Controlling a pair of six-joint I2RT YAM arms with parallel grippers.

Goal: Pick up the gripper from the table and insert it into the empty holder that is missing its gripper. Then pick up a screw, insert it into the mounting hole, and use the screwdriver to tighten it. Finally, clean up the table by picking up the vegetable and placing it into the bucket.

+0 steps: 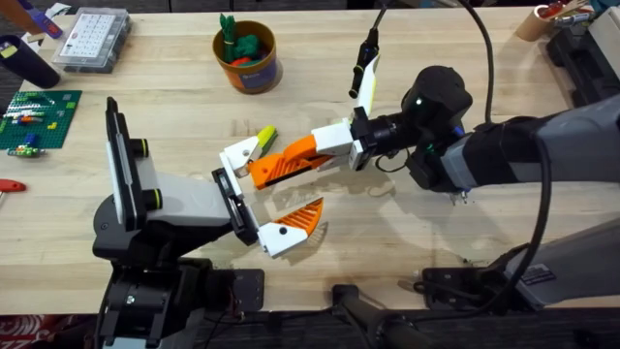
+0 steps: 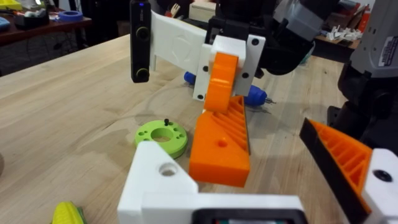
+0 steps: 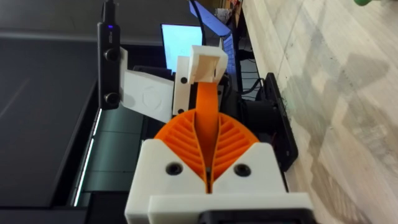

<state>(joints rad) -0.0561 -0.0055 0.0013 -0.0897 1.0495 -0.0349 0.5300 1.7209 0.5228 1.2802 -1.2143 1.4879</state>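
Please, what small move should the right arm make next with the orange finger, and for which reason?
Probably a short push onward toward the left arm. The right gripper is shut on the orange gripper finger, whose tip sits beside the empty white holder on the left gripper but does not look seated; the mounting hole shows open. The other holder already carries its finger.

Robotics lab bench, by every sign on show.

A pale butcher-block wooden tabletop [image 1: 407, 39] is carrying the clutter: a clear plastic compartmented parts box [image 1: 92, 39] is sitting at the far left, a green studded building-brick baseplate [image 1: 39, 118] is lying beside it, a lit computer monitor [image 3: 180, 46] is glowing behind, and a side table with a blue tape roll [image 2: 70, 15] is standing off in the background.
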